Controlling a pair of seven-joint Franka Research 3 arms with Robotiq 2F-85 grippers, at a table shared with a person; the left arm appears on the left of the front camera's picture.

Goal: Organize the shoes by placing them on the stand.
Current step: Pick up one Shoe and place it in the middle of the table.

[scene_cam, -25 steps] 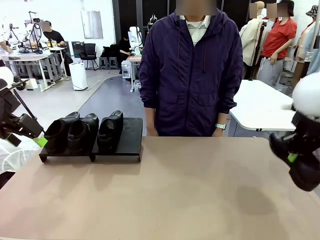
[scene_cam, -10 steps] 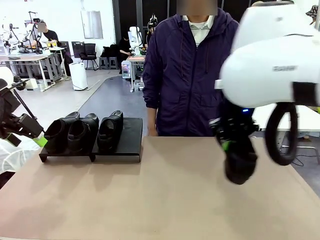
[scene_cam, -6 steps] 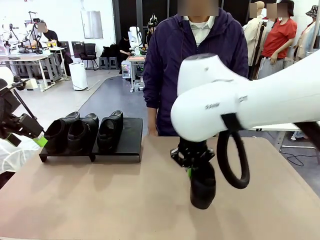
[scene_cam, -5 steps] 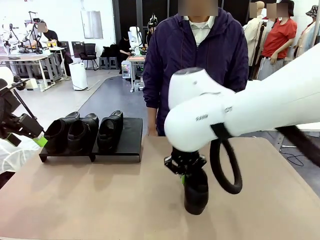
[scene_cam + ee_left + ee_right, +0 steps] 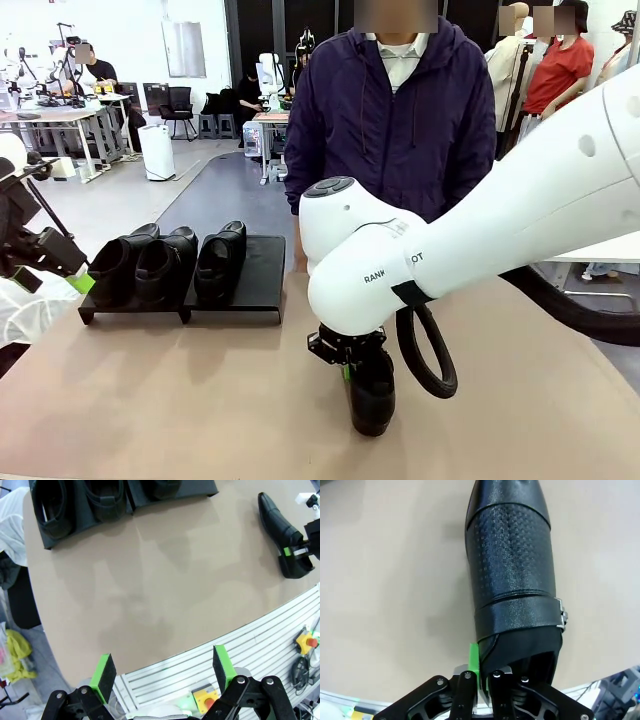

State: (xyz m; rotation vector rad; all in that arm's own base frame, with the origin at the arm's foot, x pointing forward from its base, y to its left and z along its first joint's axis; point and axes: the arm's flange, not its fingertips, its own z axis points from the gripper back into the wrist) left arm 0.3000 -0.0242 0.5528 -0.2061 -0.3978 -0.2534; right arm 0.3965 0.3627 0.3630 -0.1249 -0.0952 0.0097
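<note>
The right gripper [image 5: 352,368] was clamped on the heel rim of the fourth shoe [image 5: 371,392], which hung toe-down below it at the bench [image 5: 200,400]; it should be kept firm and level toward the stand [image 5: 255,275], whose free slot lay beyond to the left.

The shoe [image 5: 512,580] pinched in the right gripper [image 5: 482,672] looks like black leather, its upper stamped with a fine dotted grain, and carries a small silvery metal buckle [image 5: 561,614]. The 3 shoes [image 5: 165,262] on the matt black stand [image 5: 255,285] show a slight gloss. The table [image 5: 180,400] is smooth, matt beige.
</note>
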